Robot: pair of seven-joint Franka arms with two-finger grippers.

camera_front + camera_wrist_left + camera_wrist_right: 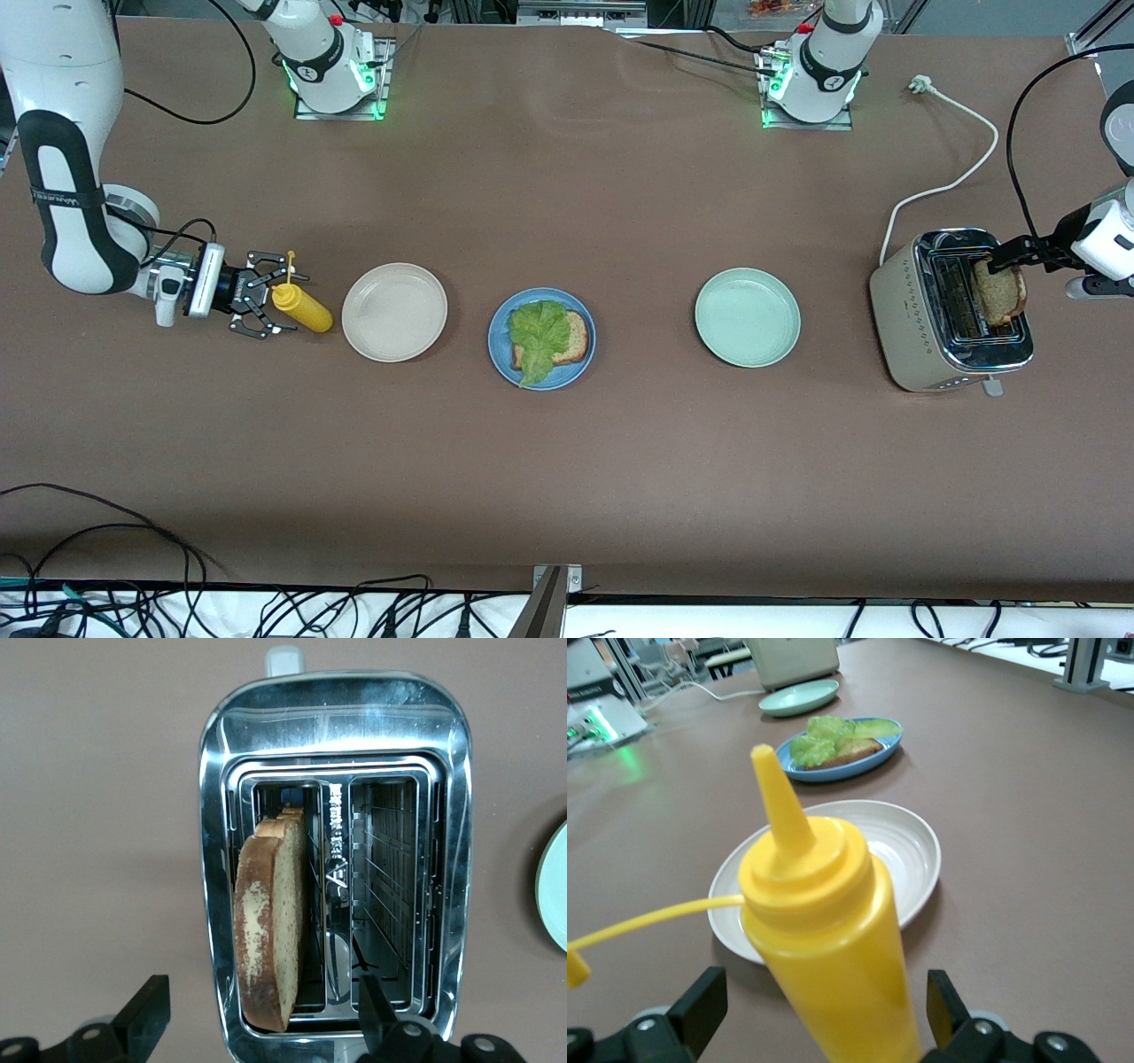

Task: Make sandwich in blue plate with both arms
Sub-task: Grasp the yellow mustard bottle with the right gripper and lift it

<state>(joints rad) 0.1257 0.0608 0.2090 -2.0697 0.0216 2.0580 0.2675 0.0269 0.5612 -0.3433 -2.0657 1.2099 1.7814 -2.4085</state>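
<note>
The round blue plate (541,338) at mid-counter holds one brown bread slice (571,338), mostly covered by a ruffled lettuce leaf (537,334). A shiny metal toaster (948,310) at the left arm's end holds a second slice (270,920) upright in one slot. The left tool (257,1012) hangs over it, jaws spread either side of the slice. The right tool (266,295) stands open around a yellow squeeze bottle (302,308). The beige plate (394,312) and green plate (747,317) are bare.
</note>
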